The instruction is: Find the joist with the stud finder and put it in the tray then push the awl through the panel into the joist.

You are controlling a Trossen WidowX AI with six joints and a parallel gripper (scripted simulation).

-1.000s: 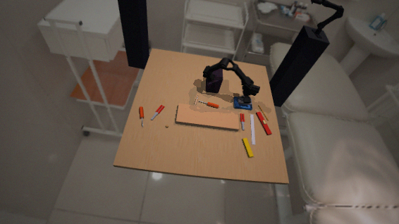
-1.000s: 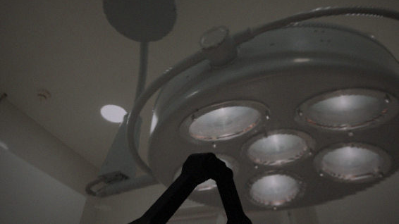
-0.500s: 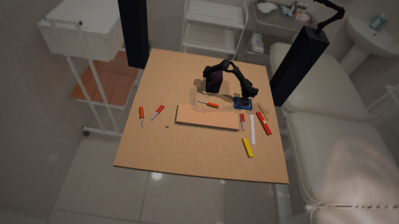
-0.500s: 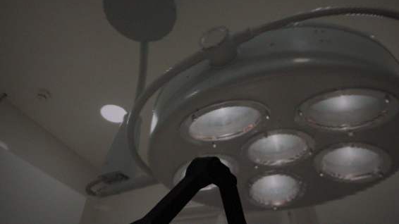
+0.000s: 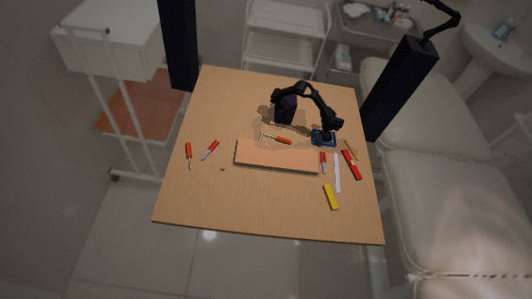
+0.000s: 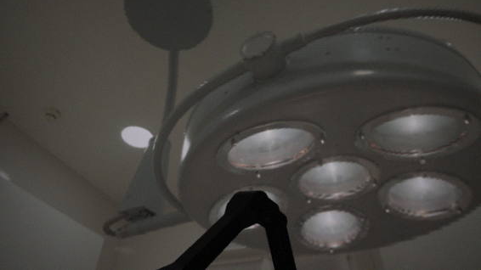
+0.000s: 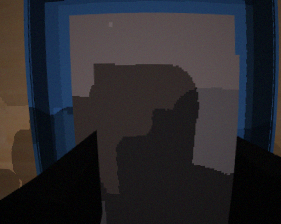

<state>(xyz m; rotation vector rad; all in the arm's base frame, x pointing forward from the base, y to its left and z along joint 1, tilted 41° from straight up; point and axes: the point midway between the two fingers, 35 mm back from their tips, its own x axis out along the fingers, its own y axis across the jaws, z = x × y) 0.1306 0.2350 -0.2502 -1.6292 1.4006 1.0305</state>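
The grey stud finder fills the middle of the wrist view, with dark shadows across its top. My gripper is shut on it, one black finger at each side. Both are low at the blue tray, whose walls show around the stud finder; whether it rests on the tray floor cannot be told. The pinkish floor panel lies left of the tray and nearer the front. An orange-handled tool with a thin shaft lies at the far left; it may be the awl.
Behind the panel lies an orange-handled tool with a crosspiece. Red-handled tools lie on both sides of the panel. A white strip, red bar, yellow block and thin stick are at the right.
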